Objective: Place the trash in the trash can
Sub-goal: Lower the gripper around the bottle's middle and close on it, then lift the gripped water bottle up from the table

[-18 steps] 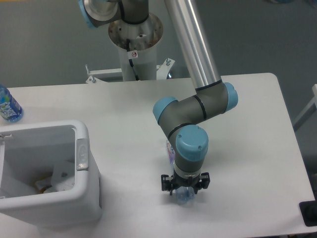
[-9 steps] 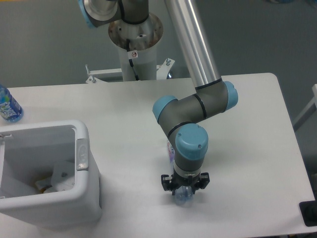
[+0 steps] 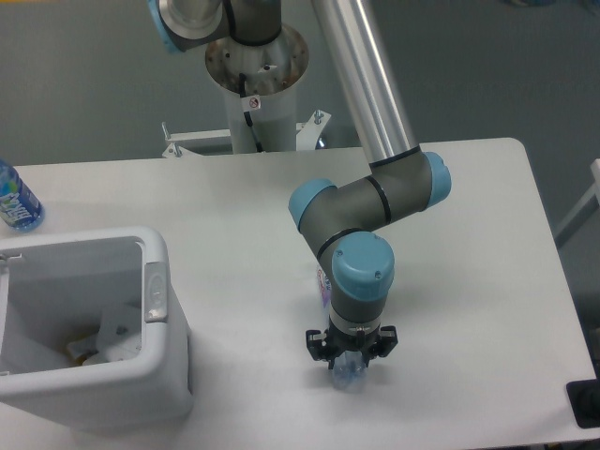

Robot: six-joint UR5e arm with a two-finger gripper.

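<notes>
At the bench's far left edge stands a vivid blue bottle (image 3: 16, 202), partly cut off by the frame. Near the front left corner sits the white trash can (image 3: 157, 375), its grey oval latch (image 3: 155, 291) facing right, with a crumpled white wrapper (image 3: 117, 333) lying inside on its floor among other scraps too dim to name. A white bench (image 3: 469, 281) carries everything. Toward the front edge, right of centre, the arm's blue-capped wrist (image 3: 361, 272) points straight down, and the black gripper (image 3: 349, 361) beneath it sits low over the bench top. A slim clear plastic bottle (image 3: 347, 373) lies under it, its bluish end poking out below the fingers toward the front edge and a strip of its label showing behind the wrist. The fingers flank the bottle closely on both sides, but the wrist hides the contact, so whether they are pinching it or merely straddling it cannot be told. The bottle lies well apart from the trash can.
</notes>
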